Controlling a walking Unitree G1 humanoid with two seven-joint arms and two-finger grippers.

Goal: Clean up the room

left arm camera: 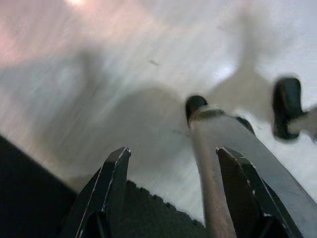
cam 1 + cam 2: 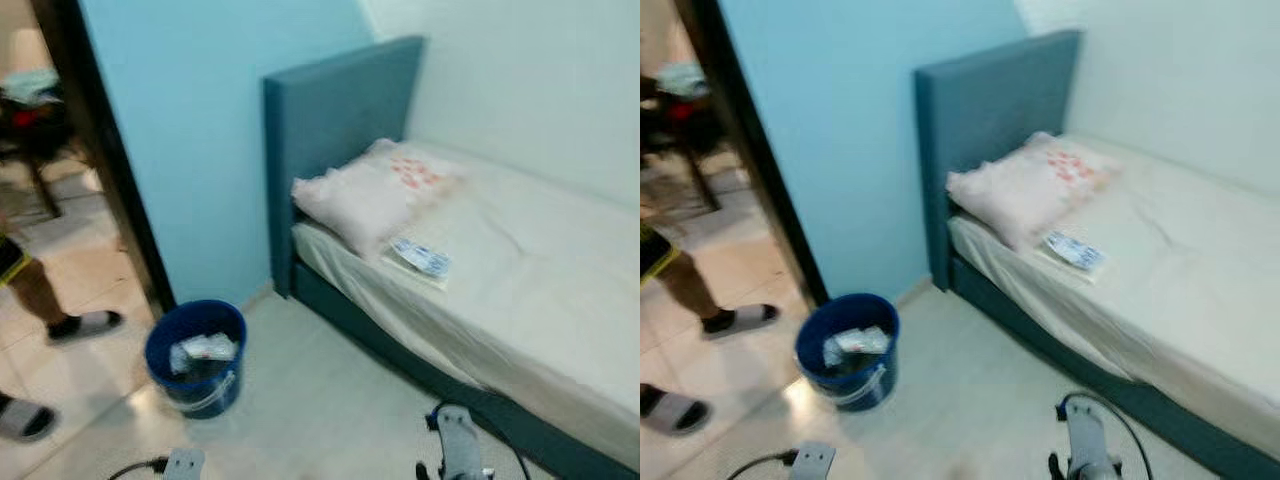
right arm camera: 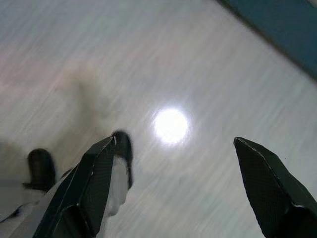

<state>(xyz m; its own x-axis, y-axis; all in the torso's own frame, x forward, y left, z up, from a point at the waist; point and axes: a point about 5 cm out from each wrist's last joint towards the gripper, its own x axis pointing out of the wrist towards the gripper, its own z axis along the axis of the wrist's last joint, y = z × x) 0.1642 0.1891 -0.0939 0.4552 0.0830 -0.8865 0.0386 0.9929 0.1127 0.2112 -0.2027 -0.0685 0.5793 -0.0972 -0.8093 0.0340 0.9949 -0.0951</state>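
Both arms low at near edge, left claw [image 1: 173, 188] and right claw [image 3: 178, 183] fingers apart, empty. Wrapper [image 2: 421, 258], probably plastic, on bed [image 2: 560, 300] far right beside pillow [image 2: 375, 190]; right arm nearer. Bucket [image 2: 197, 357] left.

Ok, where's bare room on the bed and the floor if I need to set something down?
The sheet of the bed is bare past the blue-white packet. It's crowded at the headboard end, where the pillow lies. The floor between the blue bucket and the bed frame is bare.
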